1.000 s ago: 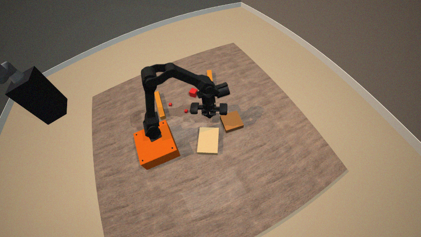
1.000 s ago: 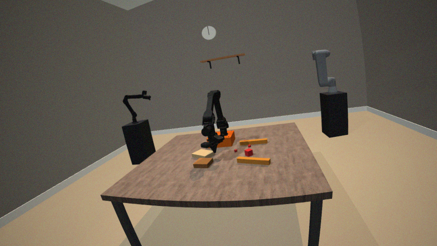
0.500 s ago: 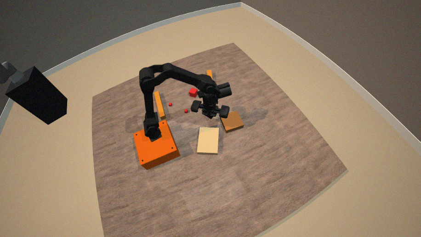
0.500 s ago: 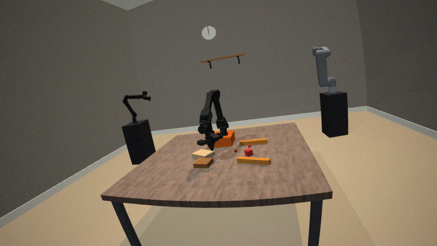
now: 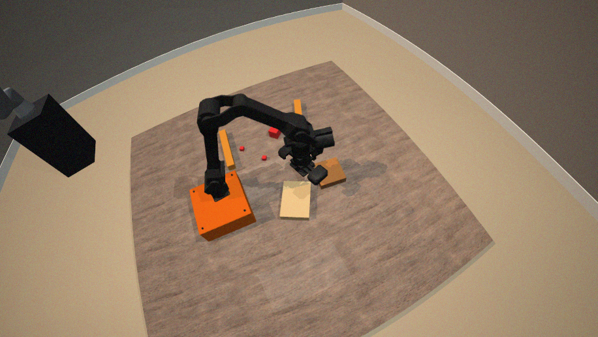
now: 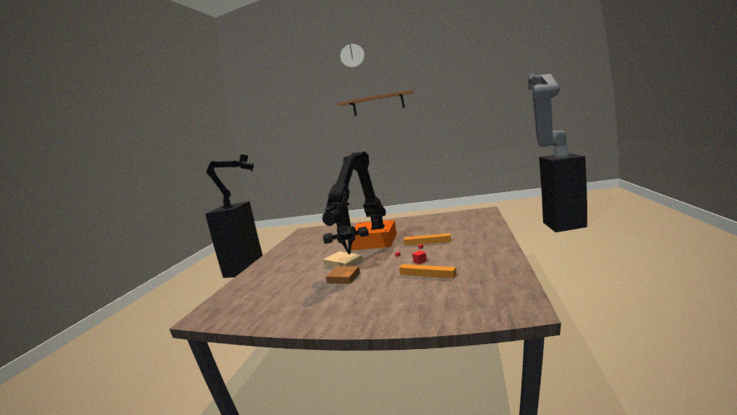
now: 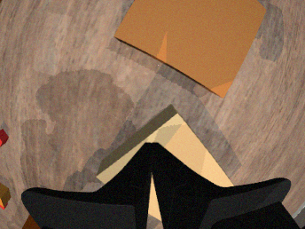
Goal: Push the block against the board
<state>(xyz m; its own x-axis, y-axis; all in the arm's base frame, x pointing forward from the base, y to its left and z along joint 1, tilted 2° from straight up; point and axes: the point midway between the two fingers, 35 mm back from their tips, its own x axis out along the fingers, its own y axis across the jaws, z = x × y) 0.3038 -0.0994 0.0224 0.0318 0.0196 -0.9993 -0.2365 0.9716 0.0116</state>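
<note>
The brown square block (image 5: 334, 170) (image 6: 341, 275) (image 7: 191, 40) lies flat on the table. The cream board (image 5: 294, 205) (image 6: 337, 258) (image 7: 196, 151) lies flat beside it, nearer the robot base. A strip of table shows between them, and their facing sides are turned at an angle to each other. My gripper (image 5: 304, 172) (image 6: 348, 252) (image 7: 151, 148) is shut and empty. Its tips point down at the board's end, near the corner closest to the block. Whether they touch the board I cannot tell. The fingers hide part of the board in the wrist view.
The orange base box (image 5: 221, 211) (image 6: 373, 238) stands left of the board. Two orange bars (image 5: 226, 149) (image 5: 297, 106) (image 6: 427, 239) (image 6: 427, 271) lie farther off. A red cube (image 5: 273, 132) (image 6: 419, 256) and two tiny red cubes (image 5: 241, 147) (image 5: 264, 157) lie between the bars.
</note>
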